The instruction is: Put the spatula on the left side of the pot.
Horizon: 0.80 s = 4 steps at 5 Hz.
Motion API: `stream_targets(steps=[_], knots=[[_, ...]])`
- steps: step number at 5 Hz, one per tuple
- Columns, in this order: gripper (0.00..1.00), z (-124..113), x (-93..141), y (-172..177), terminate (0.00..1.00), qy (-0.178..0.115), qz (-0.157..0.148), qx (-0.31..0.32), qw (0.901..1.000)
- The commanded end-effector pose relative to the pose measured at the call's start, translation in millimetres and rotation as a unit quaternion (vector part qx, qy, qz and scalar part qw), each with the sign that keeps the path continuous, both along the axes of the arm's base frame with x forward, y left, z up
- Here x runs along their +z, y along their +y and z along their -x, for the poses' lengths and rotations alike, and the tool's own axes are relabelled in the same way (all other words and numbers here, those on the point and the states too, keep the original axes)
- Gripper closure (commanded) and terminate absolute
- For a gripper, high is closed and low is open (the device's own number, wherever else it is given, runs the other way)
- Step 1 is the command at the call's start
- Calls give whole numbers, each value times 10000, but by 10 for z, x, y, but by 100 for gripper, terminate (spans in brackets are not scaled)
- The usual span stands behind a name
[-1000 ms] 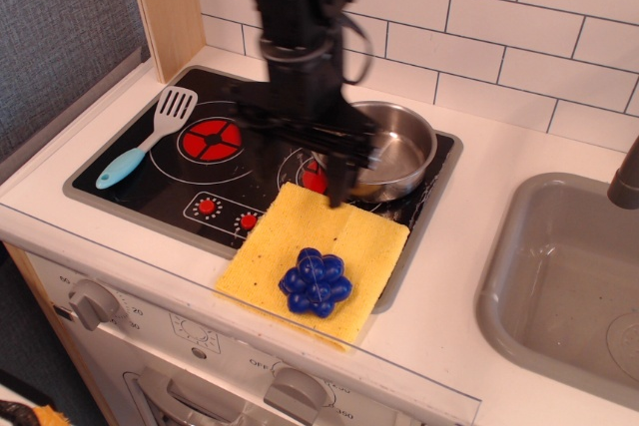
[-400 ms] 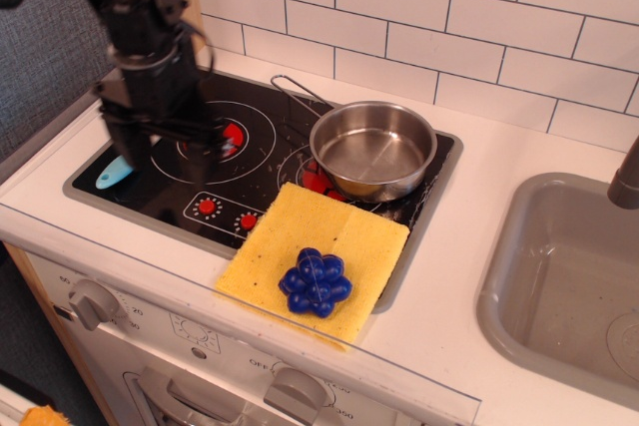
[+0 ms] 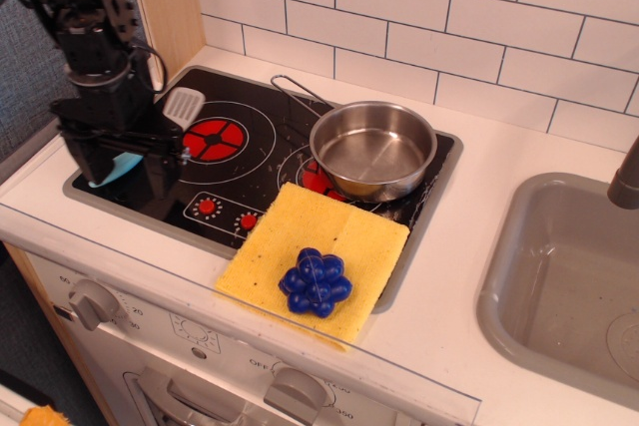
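While the arm stands over the stovetop's (image 3: 150, 209) left edge, the claw (image 3: 125, 162) is seen low above the spatula (image 3: 182, 105); whether it is released or clenched cannot be told. Only the spatula's grey slotted head and a bit of blue handle are shown, well left of the pot (image 3: 373, 150). A yellow sponge (image 3: 364, 243) carrying a blue berry cluster (image 3: 317, 282) is laid before the pot.
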State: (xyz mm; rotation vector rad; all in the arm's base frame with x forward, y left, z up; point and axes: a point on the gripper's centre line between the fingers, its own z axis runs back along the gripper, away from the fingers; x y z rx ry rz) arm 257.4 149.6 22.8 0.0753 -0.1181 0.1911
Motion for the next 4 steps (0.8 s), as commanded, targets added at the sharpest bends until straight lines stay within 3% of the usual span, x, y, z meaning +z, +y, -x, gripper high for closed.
stream_targets(steps=[1,2,3,4], knots=[[0,58,192,207,0,-264,-38,271,9993],[0,51,245,305,0,-274,36,239,9993],[0,-78,361,392,0,-403,-14,-64,9992],[0,-230,314,383,0,-338,31,-527,9980]])
